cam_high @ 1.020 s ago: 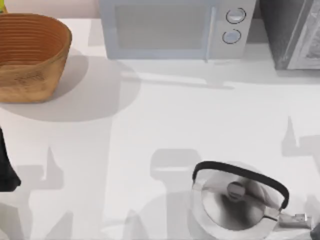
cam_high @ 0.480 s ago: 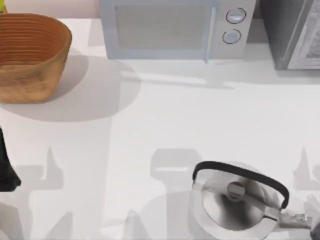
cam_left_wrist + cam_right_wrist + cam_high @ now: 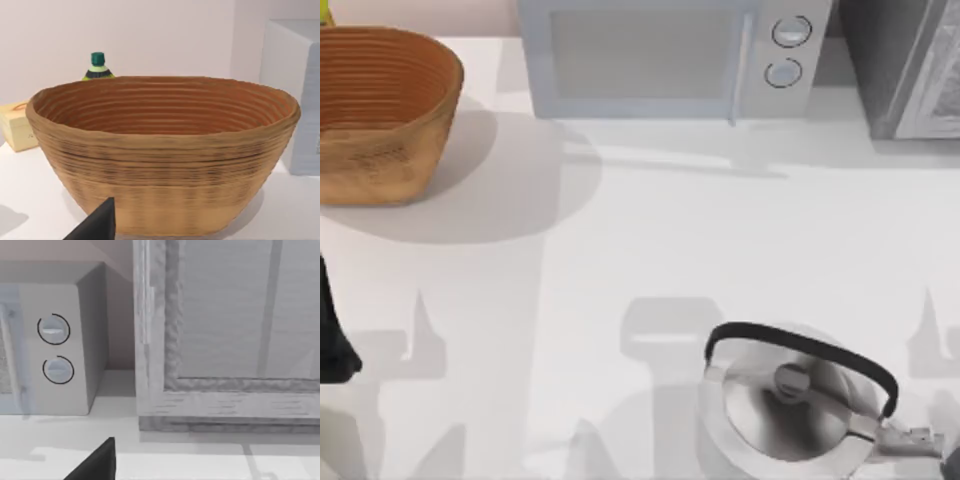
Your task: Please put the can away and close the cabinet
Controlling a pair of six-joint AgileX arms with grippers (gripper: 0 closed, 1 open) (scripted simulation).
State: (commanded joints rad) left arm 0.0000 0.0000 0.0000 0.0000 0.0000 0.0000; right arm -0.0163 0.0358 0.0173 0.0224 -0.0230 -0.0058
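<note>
The can is out of view. The grey cabinet [image 3: 905,70] stands at the table's back right corner. In the right wrist view its framed door [image 3: 225,340] faces me close up and looks flush with its frame. A dark piece of my left arm [image 3: 332,345] shows at the left edge of the table, and my left gripper [image 3: 95,226] points at the basket. My right gripper [image 3: 95,464] is low over the table in front of the cabinet, with a sliver of that arm [image 3: 952,462] at the bottom right corner.
A woven basket [image 3: 380,110] sits at the back left, and its inside [image 3: 165,105] holds nothing. Behind it are a green-capped bottle [image 3: 97,65] and a yellow box [image 3: 17,125]. A microwave [image 3: 670,55] stands at the back middle and a steel kettle [image 3: 795,400] at the front right.
The right arm's shadow near the table's right edge slid a little to the right a second ago, then held still. Nothing else has moved.
</note>
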